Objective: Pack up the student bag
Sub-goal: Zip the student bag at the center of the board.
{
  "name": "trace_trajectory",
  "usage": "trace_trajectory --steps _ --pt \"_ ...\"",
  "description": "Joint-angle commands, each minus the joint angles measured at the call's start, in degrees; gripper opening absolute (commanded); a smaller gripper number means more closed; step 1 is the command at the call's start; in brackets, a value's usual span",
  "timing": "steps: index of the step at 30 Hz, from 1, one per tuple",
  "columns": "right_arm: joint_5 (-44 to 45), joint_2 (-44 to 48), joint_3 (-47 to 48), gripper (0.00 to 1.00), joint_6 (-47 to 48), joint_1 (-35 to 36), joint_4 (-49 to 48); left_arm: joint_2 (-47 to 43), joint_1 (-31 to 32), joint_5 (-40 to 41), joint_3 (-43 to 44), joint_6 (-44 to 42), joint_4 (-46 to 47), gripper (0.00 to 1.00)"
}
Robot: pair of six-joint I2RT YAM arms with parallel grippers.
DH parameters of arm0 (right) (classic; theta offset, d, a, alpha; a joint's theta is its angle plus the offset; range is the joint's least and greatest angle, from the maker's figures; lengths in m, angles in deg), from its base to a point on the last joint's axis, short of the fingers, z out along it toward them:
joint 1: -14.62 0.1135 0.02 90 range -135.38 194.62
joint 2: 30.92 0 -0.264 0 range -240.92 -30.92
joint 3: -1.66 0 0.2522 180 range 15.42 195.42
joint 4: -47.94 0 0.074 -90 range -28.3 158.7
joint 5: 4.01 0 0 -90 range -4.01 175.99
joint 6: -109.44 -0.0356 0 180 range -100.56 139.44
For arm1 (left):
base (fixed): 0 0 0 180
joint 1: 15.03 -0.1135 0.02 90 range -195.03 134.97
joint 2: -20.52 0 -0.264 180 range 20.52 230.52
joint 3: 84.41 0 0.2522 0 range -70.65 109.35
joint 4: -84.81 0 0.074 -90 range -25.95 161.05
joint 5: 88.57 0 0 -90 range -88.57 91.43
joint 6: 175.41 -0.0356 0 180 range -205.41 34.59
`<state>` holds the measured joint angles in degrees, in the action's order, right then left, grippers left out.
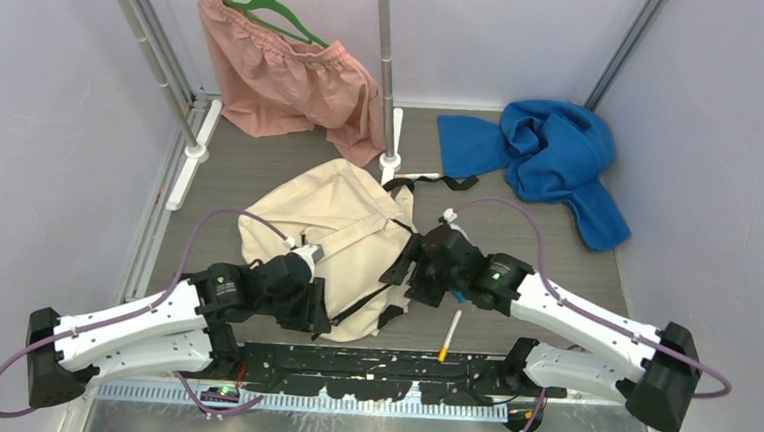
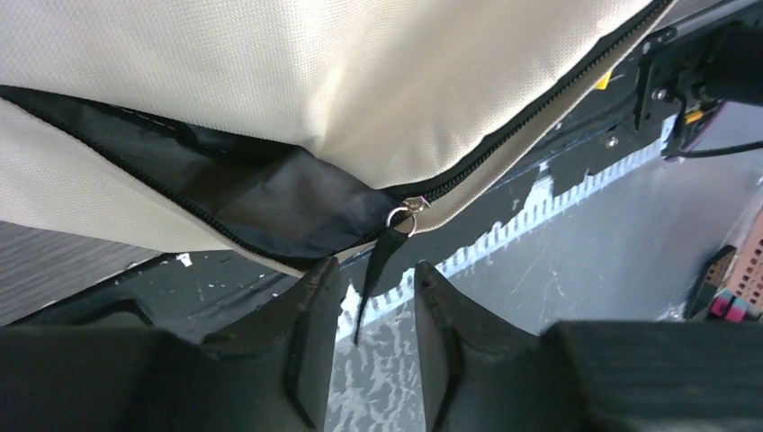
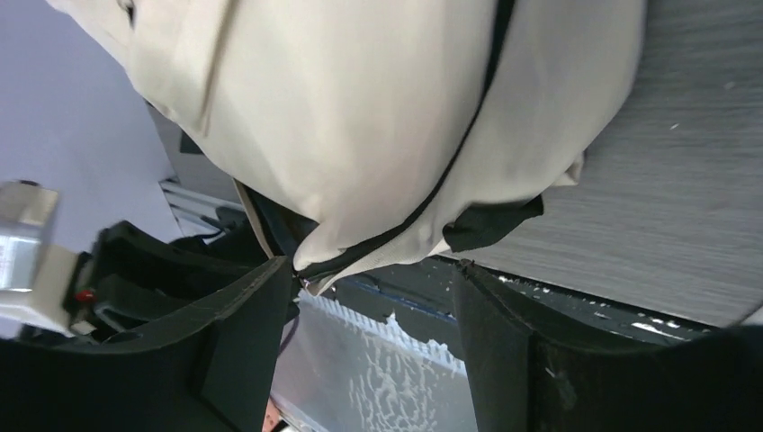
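Note:
The student bag (image 1: 332, 228), cream fabric with black straps, lies in the middle of the table. In the left wrist view its zipper is partly undone, showing black lining (image 2: 270, 193). A black zipper pull strap (image 2: 382, 261) hangs from a metal ring between the tips of my left gripper (image 2: 376, 281), which is slightly open and not pinching it. My left gripper (image 1: 317, 310) sits at the bag's near edge. My right gripper (image 1: 405, 270) is at the bag's right edge, wide open (image 3: 373, 270), with the bag's lower corner (image 3: 360, 117) just above its fingers.
A white pen with a yellow tip (image 1: 449, 336) lies near the front edge, right of the bag. A blue fleece cloth (image 1: 552, 161) lies at the back right. A pink garment (image 1: 286, 75) on a green hanger (image 1: 280, 14) hangs from a metal rack (image 1: 387, 66) at the back.

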<state>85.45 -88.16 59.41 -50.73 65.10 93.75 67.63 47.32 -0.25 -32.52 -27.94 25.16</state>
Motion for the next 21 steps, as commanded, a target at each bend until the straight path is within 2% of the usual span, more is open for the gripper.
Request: trace_trajectory --steps 1,3,8,10,16,21 --pt "5.44 -4.71 3.29 0.7 -6.26 4.91 -2.61 -1.41 -0.15 -0.27 2.35 -2.52 -0.67 0.47" --pt "5.87 -6.32 3.92 0.69 -7.43 5.75 -3.15 -1.2 -0.15 -0.26 2.71 -2.63 -2.11 0.55" --pt "7.74 -9.57 5.84 0.61 -9.42 6.88 -2.14 -1.77 -0.15 0.15 3.09 -2.91 -5.36 0.64" --pt "8.48 -9.82 5.85 0.56 -10.02 6.83 -2.13 -2.17 -0.19 0.87 3.05 -3.15 -6.04 0.64" --pt "10.46 -9.0 5.7 0.51 -9.98 6.88 -1.52 -2.59 -0.18 4.91 4.06 -3.89 -8.58 0.62" --pt "10.0 -9.13 4.82 0.5 -10.07 6.91 -1.76 -4.29 -0.13 1.99 3.97 -6.7 -3.03 0.6"
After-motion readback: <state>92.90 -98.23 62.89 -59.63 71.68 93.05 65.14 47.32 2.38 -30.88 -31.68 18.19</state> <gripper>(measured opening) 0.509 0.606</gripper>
